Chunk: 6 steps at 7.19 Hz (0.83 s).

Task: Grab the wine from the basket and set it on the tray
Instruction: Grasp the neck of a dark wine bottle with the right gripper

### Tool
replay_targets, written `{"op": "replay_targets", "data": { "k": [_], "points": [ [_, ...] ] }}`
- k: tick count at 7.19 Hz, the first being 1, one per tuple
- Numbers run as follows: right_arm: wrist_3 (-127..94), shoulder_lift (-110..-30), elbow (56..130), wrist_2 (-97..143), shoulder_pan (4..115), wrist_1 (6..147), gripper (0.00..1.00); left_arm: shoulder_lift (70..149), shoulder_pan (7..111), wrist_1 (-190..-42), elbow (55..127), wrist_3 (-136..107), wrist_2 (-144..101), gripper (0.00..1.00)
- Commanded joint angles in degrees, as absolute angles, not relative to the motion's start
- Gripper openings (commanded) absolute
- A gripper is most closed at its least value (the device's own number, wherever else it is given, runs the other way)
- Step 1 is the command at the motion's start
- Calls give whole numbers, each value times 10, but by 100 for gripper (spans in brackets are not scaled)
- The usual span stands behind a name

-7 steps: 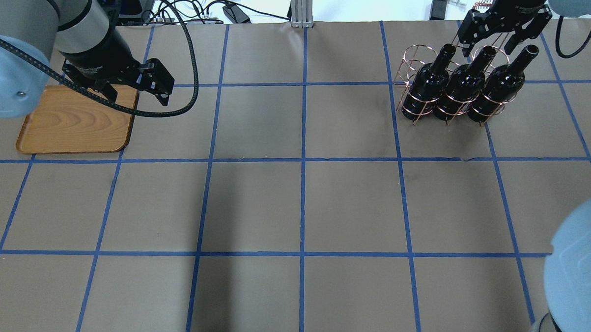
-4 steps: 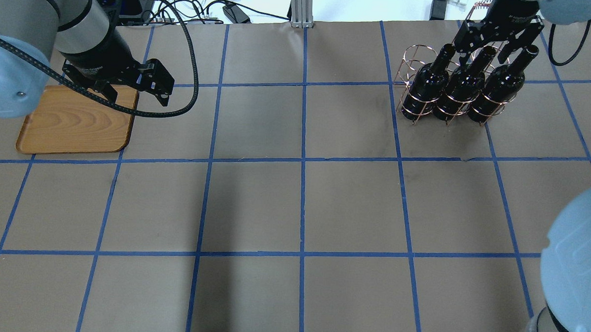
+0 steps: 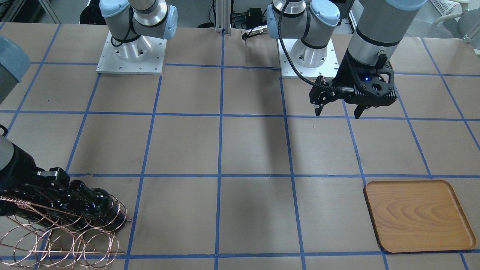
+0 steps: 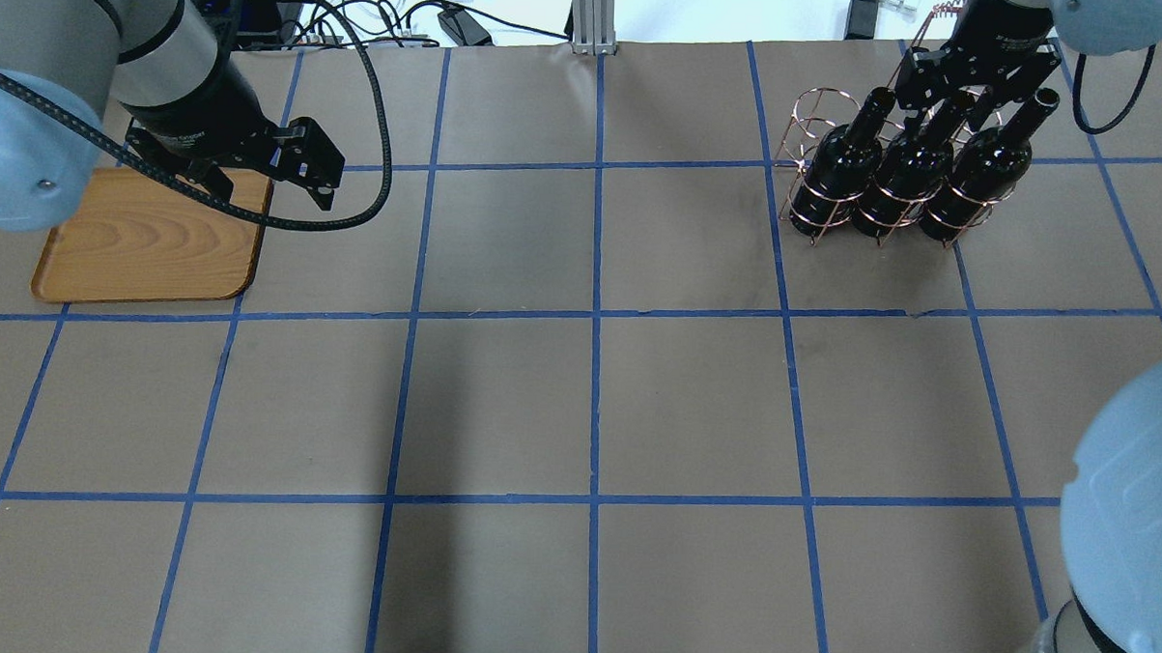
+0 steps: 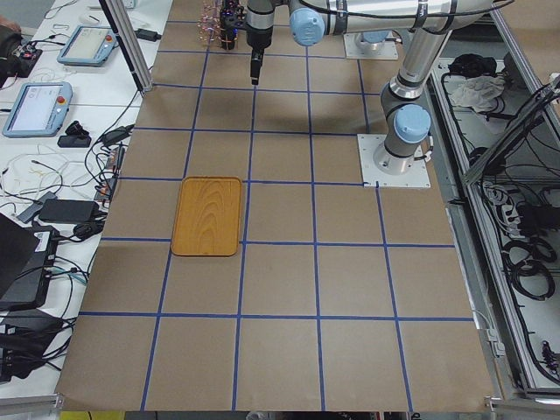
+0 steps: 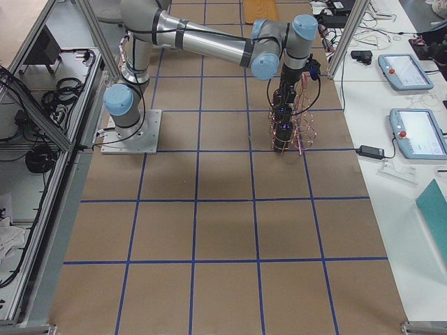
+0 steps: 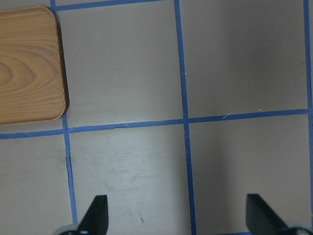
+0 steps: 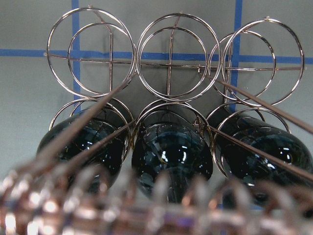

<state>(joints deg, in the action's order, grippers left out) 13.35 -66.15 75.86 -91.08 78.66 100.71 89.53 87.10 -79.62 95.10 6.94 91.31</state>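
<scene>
Blue tape is dividing the brown bench (image 4: 588,404) into squares, and cables (image 4: 379,10) are trailing beyond its far edge. The wine (image 4: 910,169), glossy black and unlabelled, is standing in the basket (image 4: 807,117) between two matching bottles (image 4: 843,162). The right end effector (image 4: 952,93) is straddling its neck, jaws spread, gripping nothing. The left end effector (image 4: 274,192) is hanging wide open and empty beside the tray (image 4: 139,253), well apart from the basket. The right wrist view is showing a second row of rings behind the bottles.
</scene>
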Motion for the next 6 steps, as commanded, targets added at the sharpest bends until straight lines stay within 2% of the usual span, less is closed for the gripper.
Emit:
{"op": "replay_targets", "data": {
  "k": [1, 3, 6],
  "points": [
    [133, -666, 753, -911, 787, 1009, 19, 896, 871, -795, 951, 70, 913, 100],
    [131, -682, 747, -907, 787, 1008, 12, 896, 871, -795, 951, 69, 913, 100],
    [129, -739, 704, -911, 787, 954, 16, 896, 871, -795, 951, 69, 912, 100]
  ]
}}
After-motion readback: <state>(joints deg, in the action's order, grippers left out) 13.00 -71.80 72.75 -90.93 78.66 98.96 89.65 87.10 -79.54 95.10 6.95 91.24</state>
